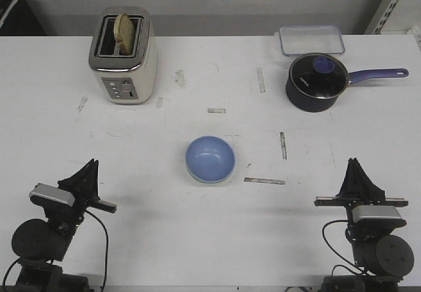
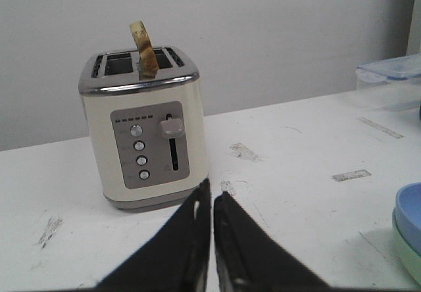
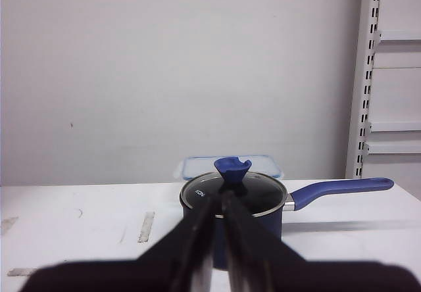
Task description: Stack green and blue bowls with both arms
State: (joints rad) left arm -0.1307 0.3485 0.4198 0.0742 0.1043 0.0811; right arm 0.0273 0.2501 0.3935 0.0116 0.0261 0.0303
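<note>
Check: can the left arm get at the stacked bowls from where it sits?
Probably yes. The blue bowl sits nested in the green bowl mid-table, and only bare table lies between them and the left gripper. The toaster stands well behind.

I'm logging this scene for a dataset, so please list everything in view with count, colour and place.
blue bowl: 1, light blue, table centre, nested in the green one
green bowl: 1, pale green, under the blue bowl
toaster: 1, cream and chrome, far left
bread slice: 1, tan, in a toaster slot
saucepan: 1, navy, glass lid, far right
plastic container: 1, clear, blue-rimmed, behind saucepan
left pincer: 1, black, shut, near left
right pincer: 1, black, shut, near right
</note>
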